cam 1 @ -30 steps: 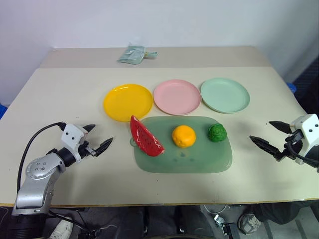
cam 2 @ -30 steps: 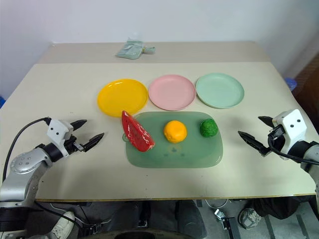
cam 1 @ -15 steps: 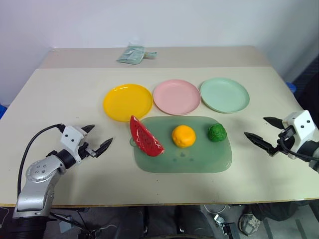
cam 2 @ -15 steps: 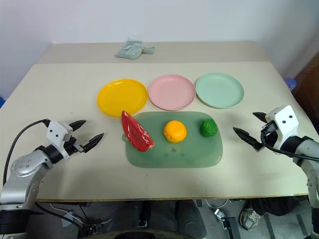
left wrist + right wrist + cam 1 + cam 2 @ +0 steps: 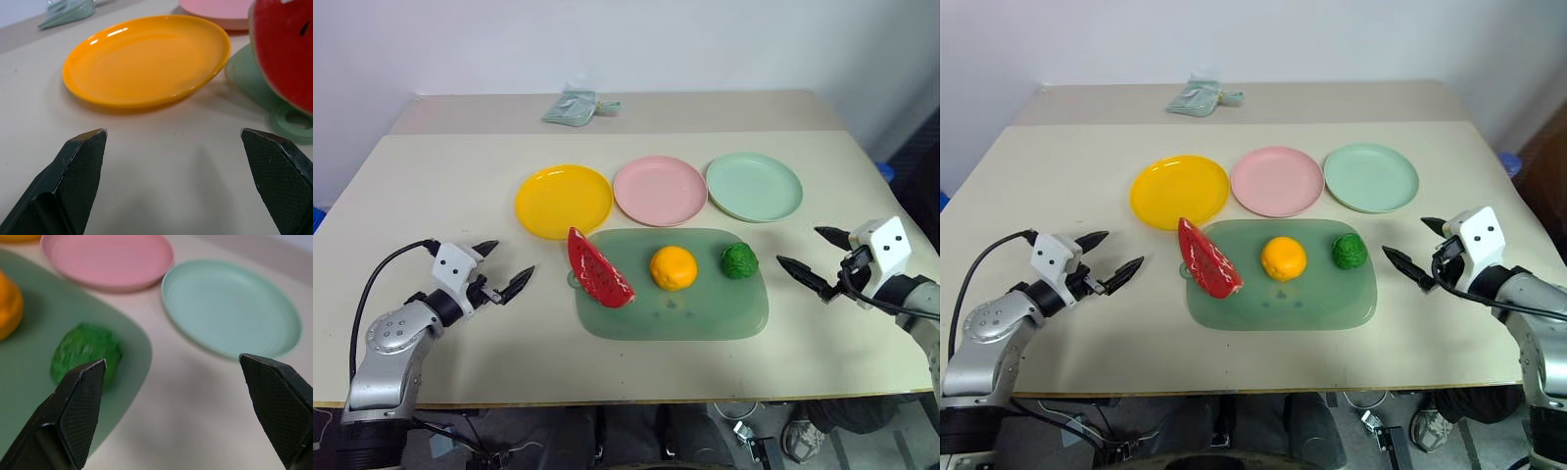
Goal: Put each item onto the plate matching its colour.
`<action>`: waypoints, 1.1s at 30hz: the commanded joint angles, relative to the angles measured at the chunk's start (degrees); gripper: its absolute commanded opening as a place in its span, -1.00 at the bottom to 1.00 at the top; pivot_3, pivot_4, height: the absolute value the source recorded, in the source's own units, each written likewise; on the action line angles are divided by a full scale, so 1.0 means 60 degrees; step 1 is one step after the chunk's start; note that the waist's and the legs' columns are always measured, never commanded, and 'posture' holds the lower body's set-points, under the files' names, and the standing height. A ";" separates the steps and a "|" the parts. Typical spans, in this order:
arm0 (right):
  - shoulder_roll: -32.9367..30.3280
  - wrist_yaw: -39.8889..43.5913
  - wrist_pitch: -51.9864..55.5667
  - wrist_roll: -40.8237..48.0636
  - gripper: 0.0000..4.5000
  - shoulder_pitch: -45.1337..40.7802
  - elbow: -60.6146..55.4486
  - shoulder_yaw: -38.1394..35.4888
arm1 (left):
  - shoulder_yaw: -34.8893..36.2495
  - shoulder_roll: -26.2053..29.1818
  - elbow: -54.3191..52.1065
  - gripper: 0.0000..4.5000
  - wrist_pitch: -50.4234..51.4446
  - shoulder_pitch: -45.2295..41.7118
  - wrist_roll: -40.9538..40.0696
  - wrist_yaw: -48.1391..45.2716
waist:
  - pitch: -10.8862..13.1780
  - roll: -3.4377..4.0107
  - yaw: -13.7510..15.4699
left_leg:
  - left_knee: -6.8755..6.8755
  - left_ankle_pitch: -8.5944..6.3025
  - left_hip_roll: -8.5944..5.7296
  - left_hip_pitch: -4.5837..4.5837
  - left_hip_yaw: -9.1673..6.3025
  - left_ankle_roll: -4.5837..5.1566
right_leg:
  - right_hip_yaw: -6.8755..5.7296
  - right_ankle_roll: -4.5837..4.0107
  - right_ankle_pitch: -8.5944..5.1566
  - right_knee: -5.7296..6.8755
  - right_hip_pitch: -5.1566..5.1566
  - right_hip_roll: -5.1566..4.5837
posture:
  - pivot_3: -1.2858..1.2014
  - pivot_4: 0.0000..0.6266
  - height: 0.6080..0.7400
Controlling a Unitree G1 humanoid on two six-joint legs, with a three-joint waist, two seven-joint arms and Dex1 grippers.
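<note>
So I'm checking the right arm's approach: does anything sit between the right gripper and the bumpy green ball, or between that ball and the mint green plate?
Nothing visible does. The open right gripper faces the bumpy green ball across bare table and the mat's edge. The mint green plate lies just beyond the ball, empty.

Watermelon wedge [image 5: 598, 271], orange [image 5: 673, 267], green ball [image 5: 739, 260] below yellow [image 5: 564, 201], pink [image 5: 660, 190], mint plates [image 5: 754, 186]

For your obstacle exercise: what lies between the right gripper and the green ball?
Nothing: only bare table and mat edge separate the open right gripper from the green ball, seen in both eye views.
</note>
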 commanded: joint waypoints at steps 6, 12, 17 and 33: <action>0.0115 0.0060 -0.0391 -0.0024 0.98 -0.0352 0.0102 0.0253 | 0.0763 0.0081 -0.2539 1.00 0.2230 0.0477 -0.1877 0.0318 | 0.0000 0.0000 0.0013 | 0.0001 -0.0001 0.0000 -0.0001 -0.0001 0.0001 | 0.0000 0.0000 0.0000 -0.0001 0.0002 0.0000 | 0.03 -0.52 1.00; 0.0313 0.0100 -0.0504 0.0047 0.98 -0.0546 0.0190 0.0610 | 0.0586 0.0166 -0.4904 1.00 0.4746 -0.0612 -0.4160 0.1469 | 0.0001 -0.0001 0.0033 | 0.0010 0.0000 0.0000 -0.0002 -0.0001 0.0000 | -0.0001 0.0001 0.0001 0.0002 0.0006 0.0000 | 0.03 -0.52 1.00; 0.0350 0.0318 -0.0362 0.0351 0.98 -0.0576 -0.0165 0.0712 | -0.0605 0.0208 -0.5649 1.00 0.7153 -0.1866 -0.4461 0.3250 | -0.0002 0.0004 0.0012 | 0.0015 0.0001 -0.0003 0.0001 -0.0001 -0.0001 | -0.0002 0.0004 0.0002 0.0006 0.0010 0.0007 | 0.03 -0.52 1.00; 0.0110 0.0818 0.1043 0.1562 0.98 -0.0339 -0.2316 0.1208 | -0.1175 -0.3056 -0.5458 1.00 1.3429 -0.4340 -0.4816 0.7731 | 0.0005 -0.0010 0.0056 | 0.0041 0.0032 -0.0005 0.0000 -0.0005 -0.0050 | -0.0001 0.0007 0.0003 0.0016 0.0016 0.0025 | 0.03 -0.52 1.00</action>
